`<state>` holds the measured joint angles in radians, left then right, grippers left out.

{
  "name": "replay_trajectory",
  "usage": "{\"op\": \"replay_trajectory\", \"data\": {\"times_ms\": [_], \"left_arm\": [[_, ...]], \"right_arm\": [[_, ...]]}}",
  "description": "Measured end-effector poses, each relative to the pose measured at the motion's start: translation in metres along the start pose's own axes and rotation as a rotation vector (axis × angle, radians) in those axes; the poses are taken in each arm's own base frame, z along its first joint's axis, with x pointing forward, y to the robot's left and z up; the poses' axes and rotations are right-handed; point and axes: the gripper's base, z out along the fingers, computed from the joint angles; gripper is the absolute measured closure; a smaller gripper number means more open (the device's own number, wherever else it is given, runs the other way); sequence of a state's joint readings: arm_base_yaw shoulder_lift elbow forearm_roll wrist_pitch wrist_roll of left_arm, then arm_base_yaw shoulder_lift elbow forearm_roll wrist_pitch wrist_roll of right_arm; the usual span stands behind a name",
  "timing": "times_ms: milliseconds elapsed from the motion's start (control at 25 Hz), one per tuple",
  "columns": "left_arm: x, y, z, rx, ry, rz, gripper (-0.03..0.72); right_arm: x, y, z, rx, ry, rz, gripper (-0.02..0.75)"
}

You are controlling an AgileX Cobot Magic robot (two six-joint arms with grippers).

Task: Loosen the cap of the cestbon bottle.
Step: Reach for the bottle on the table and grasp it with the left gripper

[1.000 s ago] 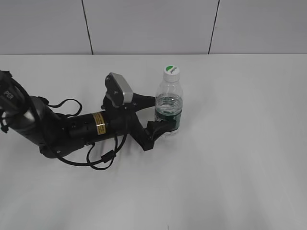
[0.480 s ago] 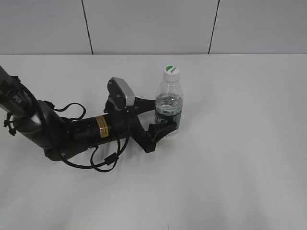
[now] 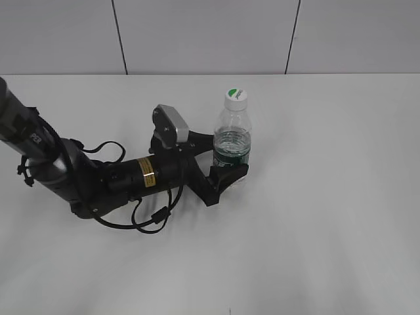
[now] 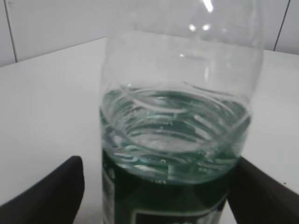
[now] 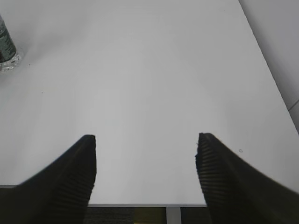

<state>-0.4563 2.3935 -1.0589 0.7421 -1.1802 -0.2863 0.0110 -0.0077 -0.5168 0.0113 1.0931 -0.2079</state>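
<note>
Now | cestbon bottle (image 3: 231, 149) upright between left tool (image 3: 226, 157) fingers

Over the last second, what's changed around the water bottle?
The left arm slid toward the bottle, carrying the left gripper farther around the cestbon bottle at its green label; the jaws now sit on either side of it. Whether they press on it is unclear. The bottle stayed upright in place, its cap still on.
</note>
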Motion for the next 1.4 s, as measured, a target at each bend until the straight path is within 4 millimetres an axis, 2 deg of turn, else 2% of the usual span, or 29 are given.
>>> {"op": "replay_trajectory", "data": {"times_ms": [320, 840, 960, 1160, 1400], "left_arm": [[-0.003, -0.007, 0.019, 0.027, 0.024, 0.037, 0.127], [-0.005, -0.003, 0.023, 0.008, 0.041, 0.048, 0.129], [-0.007, -0.004, 0.023, 0.015, 0.019, 0.047, 0.167], [-0.011, -0.005, 0.023, 0.022, -0.023, 0.043, 0.279], [-0.01, -0.004, 0.023, 0.014, -0.013, 0.041, 0.28]], "right_arm": [[0.0, 0.0, 0.0, 0.0, 0.0, 0.0, 0.226], [0.0, 0.0, 0.0, 0.0, 0.0, 0.0, 0.226], [0.0, 0.0, 0.0, 0.0, 0.0, 0.0, 0.226], [0.0, 0.0, 0.0, 0.0, 0.0, 0.0, 0.226], [0.0, 0.0, 0.0, 0.0, 0.0, 0.0, 0.226]]}}
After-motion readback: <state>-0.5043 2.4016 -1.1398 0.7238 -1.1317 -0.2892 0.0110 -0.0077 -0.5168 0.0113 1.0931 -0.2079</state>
